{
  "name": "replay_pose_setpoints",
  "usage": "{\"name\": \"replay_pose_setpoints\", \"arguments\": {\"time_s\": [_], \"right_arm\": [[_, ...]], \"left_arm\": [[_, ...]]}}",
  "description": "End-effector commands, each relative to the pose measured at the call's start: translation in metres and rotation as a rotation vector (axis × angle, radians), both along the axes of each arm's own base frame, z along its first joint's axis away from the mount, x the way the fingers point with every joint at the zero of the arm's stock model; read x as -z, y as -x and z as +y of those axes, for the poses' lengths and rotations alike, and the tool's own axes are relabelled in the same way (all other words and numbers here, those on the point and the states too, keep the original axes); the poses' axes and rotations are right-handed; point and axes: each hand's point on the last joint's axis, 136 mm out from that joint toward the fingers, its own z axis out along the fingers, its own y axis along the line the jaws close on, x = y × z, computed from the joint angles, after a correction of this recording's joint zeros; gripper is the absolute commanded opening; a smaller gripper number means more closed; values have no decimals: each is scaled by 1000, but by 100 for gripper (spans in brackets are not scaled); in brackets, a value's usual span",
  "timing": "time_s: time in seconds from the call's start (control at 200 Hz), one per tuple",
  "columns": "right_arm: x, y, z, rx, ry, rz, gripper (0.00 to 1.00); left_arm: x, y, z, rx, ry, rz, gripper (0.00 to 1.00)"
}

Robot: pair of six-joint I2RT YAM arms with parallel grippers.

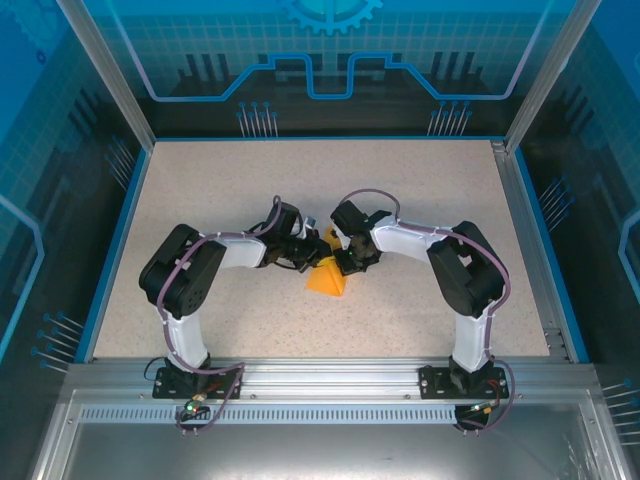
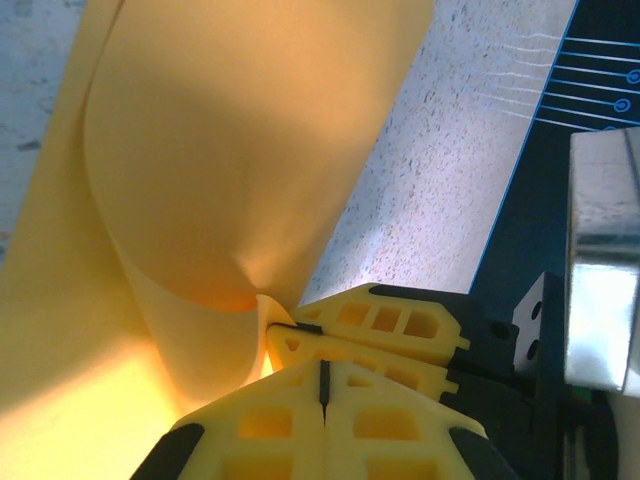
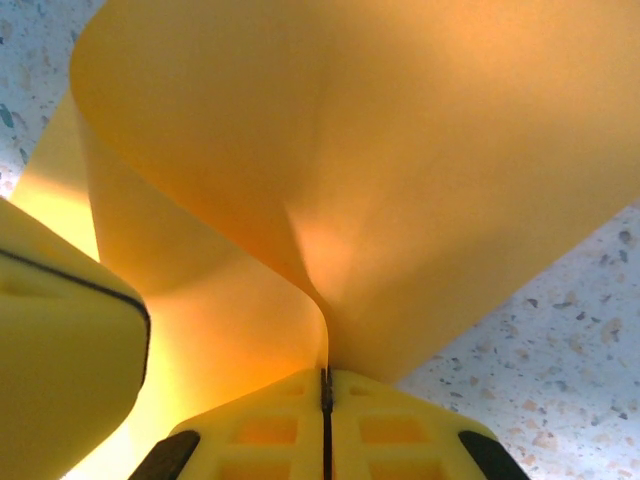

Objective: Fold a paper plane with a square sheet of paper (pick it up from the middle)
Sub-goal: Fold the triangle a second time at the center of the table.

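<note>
The square sheet of paper [image 1: 327, 280], orange-yellow, is bent up off the table near its middle and curls into a hanging loop [image 2: 230, 150]. My right gripper [image 1: 340, 258] is shut on a pinched ridge of the sheet [image 3: 400, 150]; the paper runs straight into the closed seam of the right gripper [image 3: 325, 372]. My left gripper [image 1: 322, 243] is shut, its tips [image 2: 323, 365] pressed together just beside the right gripper's fingers [image 2: 400, 320], with no paper visible in its seam. One of the left gripper's fingers [image 3: 60, 350] shows beside the sheet in the right wrist view.
The speckled beige table [image 1: 400, 190] lies open around the two arms. A blue-edged frame and clear walls enclose it, with a metal rail [image 1: 320, 375] along the near edge. The paper plane is not formed.
</note>
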Motion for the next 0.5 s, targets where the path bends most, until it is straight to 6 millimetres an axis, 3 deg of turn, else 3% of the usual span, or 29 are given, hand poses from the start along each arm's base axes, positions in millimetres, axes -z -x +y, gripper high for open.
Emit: {"name": "replay_pose_setpoints", "arguments": {"time_s": [0.0, 0.335, 0.495], "right_arm": [[12, 6, -6, 0, 46, 35, 8], [13, 6, -5, 0, 40, 38, 8], [12, 5, -5, 2, 37, 35, 9]], "left_arm": [[2, 11, 3, 19, -25, 0, 0], [16, 8, 3, 19, -39, 12, 0], [33, 11, 10, 14, -97, 40, 0]]}}
